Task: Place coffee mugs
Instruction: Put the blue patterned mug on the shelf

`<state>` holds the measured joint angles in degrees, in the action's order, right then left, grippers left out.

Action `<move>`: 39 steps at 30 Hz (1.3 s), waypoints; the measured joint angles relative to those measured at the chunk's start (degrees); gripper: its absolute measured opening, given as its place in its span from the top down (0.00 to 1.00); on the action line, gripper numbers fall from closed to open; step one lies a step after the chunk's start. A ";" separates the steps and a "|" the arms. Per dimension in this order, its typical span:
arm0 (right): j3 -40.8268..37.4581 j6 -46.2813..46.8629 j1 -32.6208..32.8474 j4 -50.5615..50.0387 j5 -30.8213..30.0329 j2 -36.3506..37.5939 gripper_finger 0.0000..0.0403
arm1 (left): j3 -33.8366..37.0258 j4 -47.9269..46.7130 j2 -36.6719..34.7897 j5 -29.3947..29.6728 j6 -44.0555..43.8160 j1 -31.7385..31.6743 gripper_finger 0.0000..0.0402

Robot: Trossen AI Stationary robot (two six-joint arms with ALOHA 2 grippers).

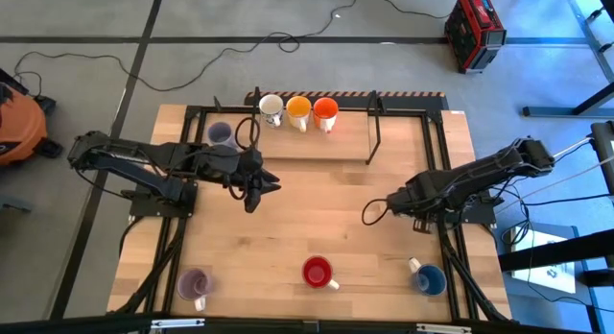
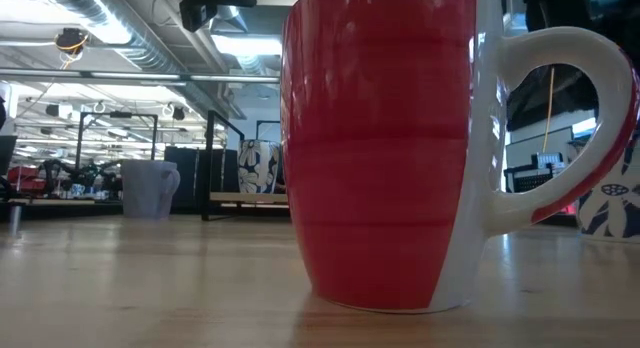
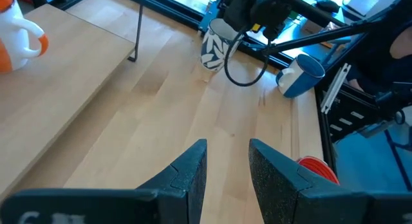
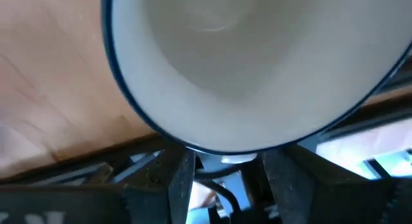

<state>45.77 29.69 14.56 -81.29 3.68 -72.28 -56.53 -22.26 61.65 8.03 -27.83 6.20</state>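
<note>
Mugs number eight across the views. Three stand in a row on the raised far shelf [image 1: 355, 142]: white mug [image 1: 271, 108], yellow-orange mug [image 1: 298, 110], orange-red mug [image 1: 325, 111]. One pale purple mug [image 1: 222, 133] sits just left of them, another [image 1: 194, 284] near-left. Red mug [image 1: 318, 272] stands near-centre, blue mug [image 1: 430, 278] near-right. The right gripper [image 1: 414, 202], at the right side, is part open over a patterned mug [image 3: 214, 45]. The left gripper [image 3: 226, 163], left of centre, holds its fingers apart, empty.

Bright, even overhead light, soft shadows on table [image 1: 317, 209]. Low view: red mug [image 2: 385, 148] fills frame, glare streaks on glaze, background soft. Right wrist view: mug interior [image 4: 257, 63] blurred, too close.
</note>
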 joint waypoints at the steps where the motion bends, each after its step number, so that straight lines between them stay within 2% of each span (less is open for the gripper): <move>1: 0.21 -0.02 0.03 1.04 0.01 -0.01 0.58 | 0.00 0.00 0.00 -0.02 0.01 0.00 0.73; 11: 0.51 0.75 0.03 16.00 0.41 0.05 0.66 | 0.00 -1.11 -0.02 -0.46 0.02 0.00 0.73; 23: 0.51 9.39 0.03 29.14 -3.71 0.05 0.67 | 0.00 -1.66 -0.12 -2.07 1.26 -0.02 0.73; 26: 0.51 12.18 -0.45 27.48 -2.39 0.05 0.63 | -0.03 -1.26 -1.24 -4.37 2.89 -0.06 0.73; 32: 0.93 18.32 0.58 24.99 3.44 1.59 0.47 | -0.07 -1.44 -4.70 -5.27 4.74 -0.07 0.73; 34: 0.63 21.12 4.01 25.40 -1.00 2.35 0.43 | -0.07 -1.52 -5.60 -5.31 5.48 -0.07 0.73; 39: -1.83 23.00 12.32 32.67 -16.79 1.97 0.41 | -0.07 -1.52 -6.42 -5.22 5.88 -0.07 0.73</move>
<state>43.94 52.69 26.88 -48.62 -13.11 -70.31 -56.60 -23.78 55.22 2.81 -21.96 6.13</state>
